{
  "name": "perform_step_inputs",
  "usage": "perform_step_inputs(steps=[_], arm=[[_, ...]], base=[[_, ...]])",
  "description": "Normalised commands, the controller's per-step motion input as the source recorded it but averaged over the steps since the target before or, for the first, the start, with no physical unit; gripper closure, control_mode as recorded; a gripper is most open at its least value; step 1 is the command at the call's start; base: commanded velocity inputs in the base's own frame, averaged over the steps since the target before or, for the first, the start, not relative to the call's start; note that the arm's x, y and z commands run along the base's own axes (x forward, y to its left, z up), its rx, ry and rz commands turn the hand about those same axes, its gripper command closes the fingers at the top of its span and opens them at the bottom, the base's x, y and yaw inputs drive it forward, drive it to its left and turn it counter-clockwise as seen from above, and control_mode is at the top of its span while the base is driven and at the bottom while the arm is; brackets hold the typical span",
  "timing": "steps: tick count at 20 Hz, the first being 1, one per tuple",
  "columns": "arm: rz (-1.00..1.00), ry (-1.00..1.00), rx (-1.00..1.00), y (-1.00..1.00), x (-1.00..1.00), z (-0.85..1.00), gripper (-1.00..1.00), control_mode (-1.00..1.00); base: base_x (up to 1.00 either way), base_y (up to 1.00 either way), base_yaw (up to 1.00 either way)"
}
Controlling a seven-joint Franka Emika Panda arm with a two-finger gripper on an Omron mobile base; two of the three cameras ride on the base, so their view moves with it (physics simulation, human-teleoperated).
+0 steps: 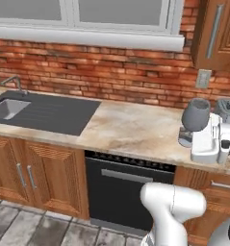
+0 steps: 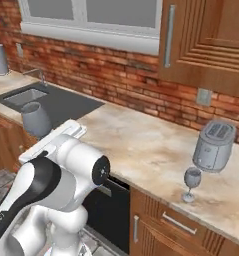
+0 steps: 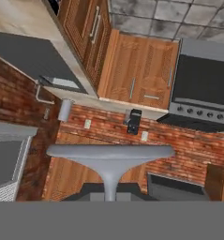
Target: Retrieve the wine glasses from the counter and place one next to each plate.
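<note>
Brick wall and a beige marbled counter [image 1: 131, 129] fill the room, w/ a window above and wood cabinets below. Going left to right in the left base view: dark sink [image 1: 44, 111] w/ tap at far left, bare stone in the middle over a black dishwasher front [image 1: 128, 192], then near the right edge one wine glass [image 1: 195, 115] lifted off the stone, grey bowl showing above the white hand. I read the gripper [image 3: 110, 194] as pressed together on that glass; in the hand view the round foot and thin stem sit right at the bottom between the tips, foot spread wide across the frame, so it's pinching the stem just under the foot or thereabouts; exact contact I can't make out. Holding by the stem prob. keeps the bowl clear of the fingers for the carry. In the right base view the same glass shows at left beside the arm, and further right the second wine glass [image 2: 191, 184] stands upright on the counter, just in front of the silver toaster [image 2: 215, 146], near it but apart, waiting its turn. I judge step one of two underway: glass picked, second glass yet to be reached.
</note>
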Motion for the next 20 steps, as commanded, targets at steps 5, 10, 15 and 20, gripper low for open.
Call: perform_step_inputs(steps=[5,10,15,20], arm=[[0.00,0.00,0.00,0.00,0.00,0.00,1.00,1.00],[0.00,0.00,0.00,0.00,0.00,0.00,1.00,1.00],[0.00,0.00,0.00,0.00,0.00,0.00,1.00,1.00],[0.00,0.00,0.00,0.00,0.00,0.00,1.00,1.00]], base=[[0.00,0.40,0.85],[0.00,0.68,0.79],[0.00,1.00,0.70],[0.00,1.00,0.71]])
